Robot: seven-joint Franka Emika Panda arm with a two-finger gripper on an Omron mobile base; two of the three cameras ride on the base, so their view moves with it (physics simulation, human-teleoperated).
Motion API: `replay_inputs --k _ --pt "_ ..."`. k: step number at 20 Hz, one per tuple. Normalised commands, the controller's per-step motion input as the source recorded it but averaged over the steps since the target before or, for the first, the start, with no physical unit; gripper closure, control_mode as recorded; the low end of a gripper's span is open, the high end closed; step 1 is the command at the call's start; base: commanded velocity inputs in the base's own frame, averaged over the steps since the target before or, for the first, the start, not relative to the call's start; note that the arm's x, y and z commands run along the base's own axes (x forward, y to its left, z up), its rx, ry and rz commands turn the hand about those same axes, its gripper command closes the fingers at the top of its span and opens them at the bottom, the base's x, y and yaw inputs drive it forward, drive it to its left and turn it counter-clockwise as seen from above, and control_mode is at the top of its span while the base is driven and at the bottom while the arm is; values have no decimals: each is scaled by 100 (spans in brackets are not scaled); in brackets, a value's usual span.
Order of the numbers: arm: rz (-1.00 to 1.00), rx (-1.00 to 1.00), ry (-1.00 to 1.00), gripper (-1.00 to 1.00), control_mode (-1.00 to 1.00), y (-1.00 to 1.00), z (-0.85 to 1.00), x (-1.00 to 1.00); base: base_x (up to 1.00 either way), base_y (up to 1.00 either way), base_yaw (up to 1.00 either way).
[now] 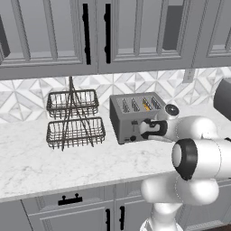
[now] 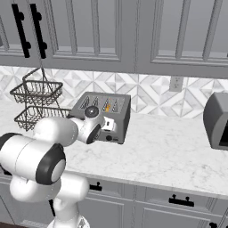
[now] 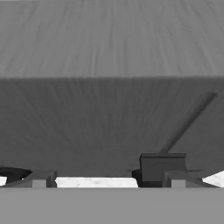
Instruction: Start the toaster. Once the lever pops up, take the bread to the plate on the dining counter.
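White marble counter (image 1: pixel 36 162) runs along a wall of grey panelled cabinets (image 1: pixel 135 31) with a diamond-patterned tile backsplash (image 2: pixel 147 93). On it stands the boxy grey metal toaster (image 1: pixel 135 108), beside a two-tier dark wire basket rack (image 1: pixel 74 119). A golden-yellow slice of bread (image 1: pixel 146 105) sits upright in one top slot of the toaster. The two-finger gripper (image 1: pixel 145 130) is level with the toaster's front face, close against it, jaws spread wide and grasping nothing. In the hand view a small dark lever block (image 3: pixel 162 167) lies just above one fingertip (image 3: pixel 177 180).
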Motion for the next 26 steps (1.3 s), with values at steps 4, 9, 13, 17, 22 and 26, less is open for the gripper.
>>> replay_inputs --k 4,9,13,17,22,26 --pt "0 0 0 -100 -100 0 -16 0 0 0 0" --pt "0 0 0 -100 -100 0 1 0 0 0 0" --pt "0 0 0 -100 -100 0 17 -1 0 0 0" --pt "0 0 0 -100 -100 0 28 -4 0 0 0" --pt "0 0 0 -100 -100 0 30 -17 0 0 0" --pt "0 0 0 -100 -100 0 35 -23 0 0 0"
